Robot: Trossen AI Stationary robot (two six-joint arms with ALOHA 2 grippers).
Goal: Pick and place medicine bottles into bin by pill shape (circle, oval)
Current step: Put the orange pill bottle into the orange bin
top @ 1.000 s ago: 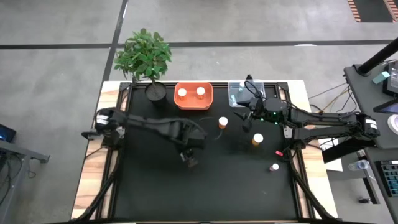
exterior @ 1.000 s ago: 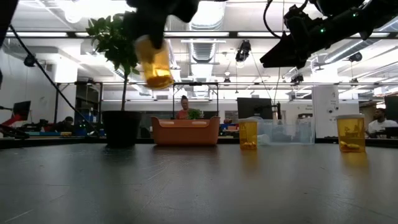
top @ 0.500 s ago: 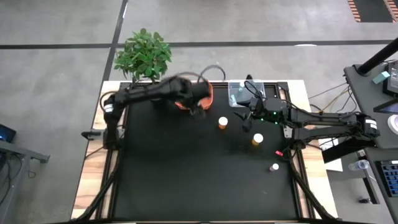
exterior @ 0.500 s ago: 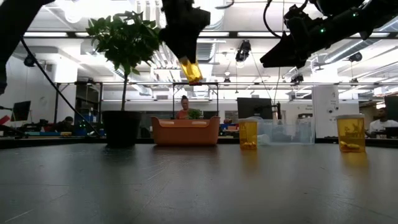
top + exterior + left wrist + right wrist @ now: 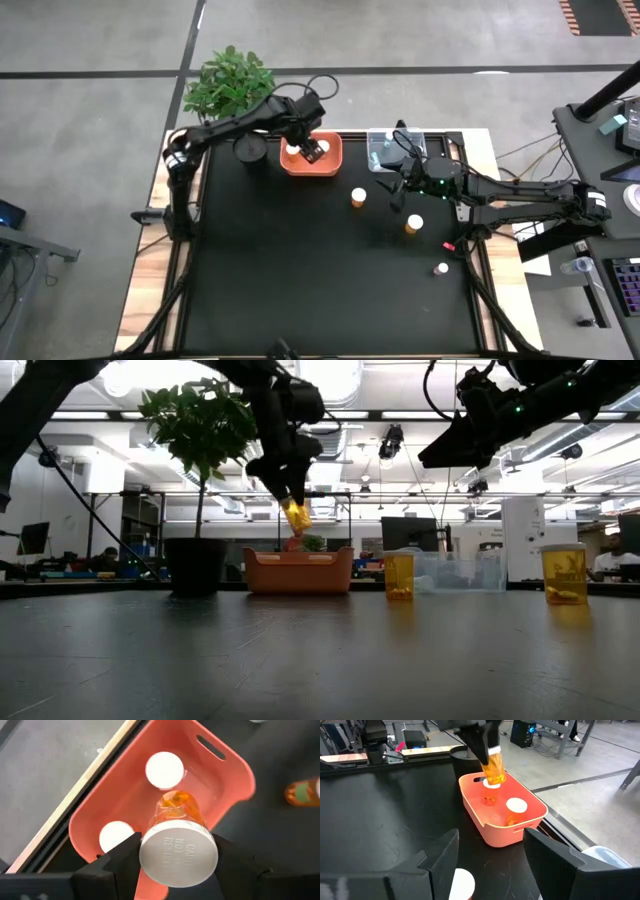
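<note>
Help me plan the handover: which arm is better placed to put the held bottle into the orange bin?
Left. The left gripper already holds the amber bottle directly above the orange bin. The right gripper hangs open over the mat, beside the clear bin.

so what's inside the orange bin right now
Two white-capped bottles stand in the orange bin. The left gripper holds a third bottle above it, covering part of the floor.

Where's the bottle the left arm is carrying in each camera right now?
High view: the carried bottle is over the orange bin, at the table's far edge.
Low view: it hangs above the bin.
Left wrist view: cap toward the camera, between the fingers, bin beyond.
Right wrist view: it hangs over the bin.
Shared landmark: the orange bin.
</note>
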